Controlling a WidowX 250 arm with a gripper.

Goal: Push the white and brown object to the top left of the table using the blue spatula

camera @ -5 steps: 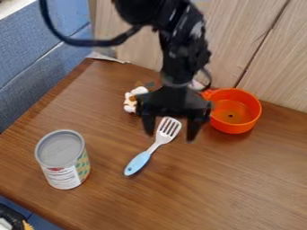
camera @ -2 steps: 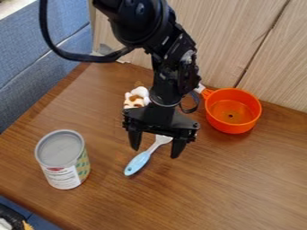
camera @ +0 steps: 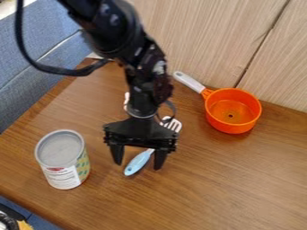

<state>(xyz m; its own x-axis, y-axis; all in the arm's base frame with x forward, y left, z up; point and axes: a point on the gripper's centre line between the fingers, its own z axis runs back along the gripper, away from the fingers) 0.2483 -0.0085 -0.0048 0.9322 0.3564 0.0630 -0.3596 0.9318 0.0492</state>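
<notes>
In the camera view, the arm (camera: 141,78) comes in from the top edge, left of the middle, and its black two-finger gripper (camera: 138,164) hangs over the left-hand half of the wooden table (camera: 240,184). The fingers are spread wide, one on each side of the blue handle of the spatula (camera: 138,163); whether either touches it, I cannot tell. The spatula lies slantwise, its handle end towards the table's near left edge and its white slotted head (camera: 172,124) towards the far edge, partly hidden by the gripper. The white and brown object (camera: 126,97) is on the table behind the arm, between the spatula and the far left corner; just a white sliver shows, left of the arm.

The can (camera: 62,159) stands upright to the left of the spatula, near the table's near left edge. The orange pot (camera: 255,111) sits near the far edge, right of the arm, its white handle (camera: 189,82) slanting up and left in front of the wood panel (camera: 207,38). A blue padded surface (camera: 36,54) runs along the table's left edge.
</notes>
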